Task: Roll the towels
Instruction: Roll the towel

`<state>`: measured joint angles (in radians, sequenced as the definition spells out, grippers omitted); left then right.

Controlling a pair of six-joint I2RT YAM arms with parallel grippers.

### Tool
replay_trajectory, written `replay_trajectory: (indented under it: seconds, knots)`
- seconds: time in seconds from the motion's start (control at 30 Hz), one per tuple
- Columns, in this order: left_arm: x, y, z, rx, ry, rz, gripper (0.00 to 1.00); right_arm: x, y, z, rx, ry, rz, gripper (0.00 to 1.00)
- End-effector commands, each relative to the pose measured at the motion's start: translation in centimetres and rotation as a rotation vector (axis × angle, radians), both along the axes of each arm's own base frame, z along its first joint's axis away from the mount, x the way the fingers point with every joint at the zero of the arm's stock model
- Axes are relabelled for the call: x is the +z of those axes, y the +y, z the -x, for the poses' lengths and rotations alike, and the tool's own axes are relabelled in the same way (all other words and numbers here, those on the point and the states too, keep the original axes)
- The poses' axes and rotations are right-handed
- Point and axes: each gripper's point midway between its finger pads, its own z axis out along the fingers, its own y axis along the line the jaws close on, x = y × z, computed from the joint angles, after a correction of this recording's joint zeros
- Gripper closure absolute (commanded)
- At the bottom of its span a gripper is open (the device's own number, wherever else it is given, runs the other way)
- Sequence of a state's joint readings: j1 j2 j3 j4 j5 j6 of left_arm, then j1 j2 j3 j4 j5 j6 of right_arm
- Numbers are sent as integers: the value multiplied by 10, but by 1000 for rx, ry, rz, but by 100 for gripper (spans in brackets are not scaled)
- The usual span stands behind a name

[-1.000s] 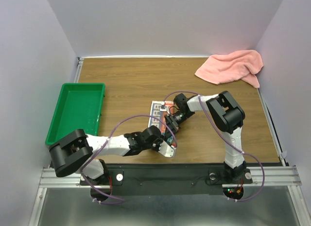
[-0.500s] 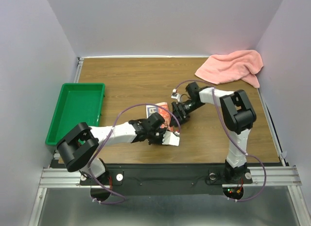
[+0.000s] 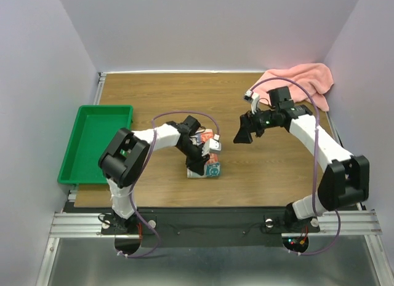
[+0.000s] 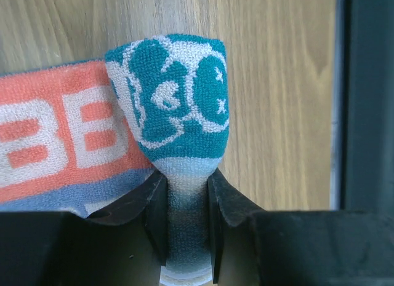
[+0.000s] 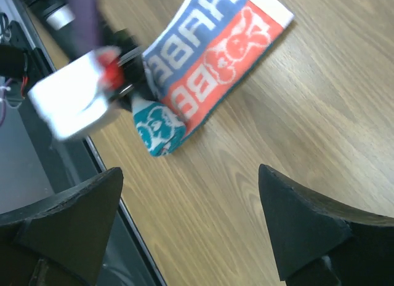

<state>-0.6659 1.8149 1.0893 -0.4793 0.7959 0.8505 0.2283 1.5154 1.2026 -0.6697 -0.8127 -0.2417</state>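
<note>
Left gripper [image 4: 184,190] pinches printed towel [image 4: 172,107] by its teal corner. Right gripper [image 5: 189,175] wide open, hovering right of it. Pink towel [image 3: 295,83] heaped far right.

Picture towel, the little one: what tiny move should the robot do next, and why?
Probably the left gripper should curl the pinched teal end over onto the strip. It is shut on that end of the small towel, which lies as a long flat strip on the table, not rolled. The right gripper hangs open, off the cloth.
</note>
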Motion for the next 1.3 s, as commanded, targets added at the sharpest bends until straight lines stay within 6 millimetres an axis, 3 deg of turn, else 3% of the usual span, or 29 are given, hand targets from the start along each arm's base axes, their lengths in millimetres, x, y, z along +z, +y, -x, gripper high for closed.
replay_trajectory:
  seconds: [0.0, 0.03, 0.17, 0.23, 0.27, 0.33, 0.37, 0.47, 0.57, 0.6, 0.77, 0.87, 0.97, 1.1, 1.17, 1.2, 1.27]
  knots:
    - [-24, 29, 29, -24, 271, -108, 100, 11, -7, 17, 59, -134, 41, 8]
    - [-24, 33, 29, -17, 304, -113, 100, 20, -7, 25, 83, -181, 39, 9]
    - [-35, 38, 23, -9, 394, -136, 99, 21, 9, 51, 187, -270, 75, 12]
    - [-43, 39, 19, -4, 419, -154, 98, 6, 13, 53, 192, -293, 159, 12]
    - [-43, 39, 14, 0, 414, -151, 98, 2, 29, 58, 238, -335, 176, 12]
    - [-48, 39, 12, 8, 425, -165, 98, -8, 37, 53, 231, -401, 255, 11]
    - [-48, 38, 8, 9, 422, -164, 98, -13, 55, 58, 269, -448, 254, 8]
    - [-52, 39, 6, 15, 441, -182, 97, -22, 75, 52, 288, -536, 300, 7]
    - [-57, 39, 3, 19, 447, -194, 97, -43, 103, 61, 381, -592, 345, 5]
    - [-60, 40, 3, 19, 454, -198, 96, -59, 105, 60, 399, -594, 387, 5]
    - [-63, 41, -2, 34, 455, -193, 95, -82, 126, 69, 468, -607, 375, 5]
    - [-64, 40, -6, 39, 454, -187, 94, -100, 127, 78, 515, -588, 381, 9]
    - [-63, 39, -10, 43, 446, -179, 93, -115, 126, 83, 538, -571, 393, 18]
    - [-56, 36, -21, 58, 424, -165, 80, -132, 122, 89, 555, -527, 408, 65]
    - [-45, 34, -26, 61, 401, -149, 72, -135, 121, 94, 565, -502, 395, 81]
    - [-37, 33, -34, 66, 370, -137, 69, -138, 119, 98, 573, -486, 393, 99]
    - [-29, 34, -41, 70, 326, -141, 60, -144, 115, 106, 583, -447, 399, 99]
